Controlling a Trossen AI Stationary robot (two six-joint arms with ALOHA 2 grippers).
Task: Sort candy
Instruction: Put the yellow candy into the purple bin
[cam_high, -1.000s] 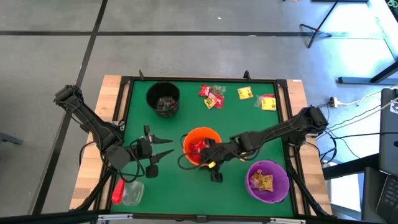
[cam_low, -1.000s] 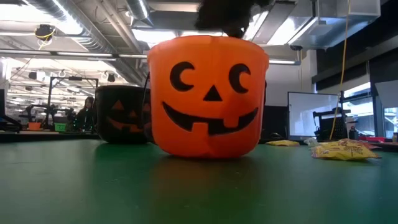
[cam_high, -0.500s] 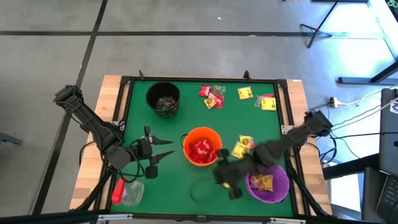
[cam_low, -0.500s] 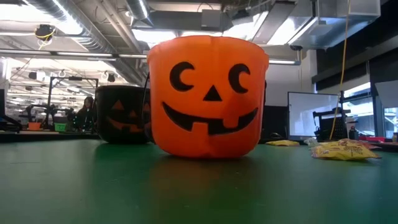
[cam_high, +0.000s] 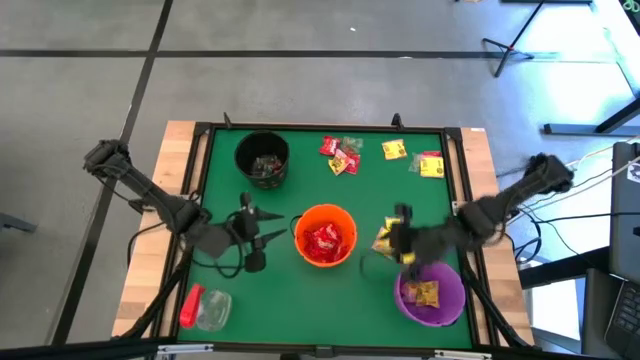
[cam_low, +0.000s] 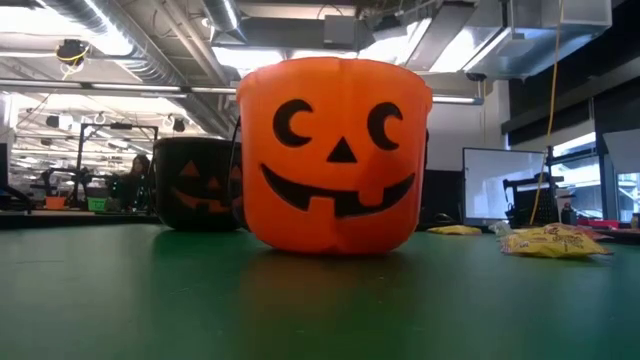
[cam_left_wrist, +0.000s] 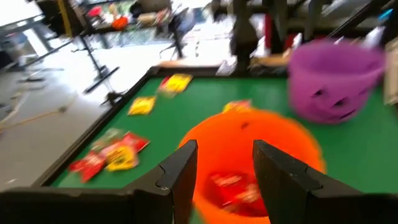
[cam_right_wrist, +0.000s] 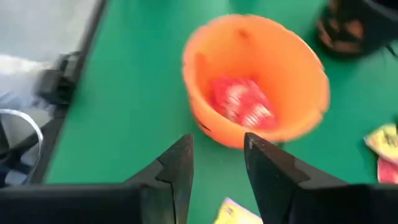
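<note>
Overhead, the green surface carries 3 buckets. An orange bucket sits near the middle and holds red candy; a purple bucket near the right front corner holds yellow candy; a black bucket at the far left holds a few dark packets. A clear jar with a red cap lies at the left front corner.

Both arms reach in from the sides. The left gripper hovers just left of the orange bucket; its wrist view shows the fingers apart with nothing between them. The right gripper hovers between the orange and purple buckets, next to a yellow packet on the surface; its wrist view shows the fingers apart and empty, pointing toward the orange bucket.

Loose candy lies along the far edge: a cluster of red, yellow and greenish packets, 1 yellow packet, and a yellow and red group.
</note>
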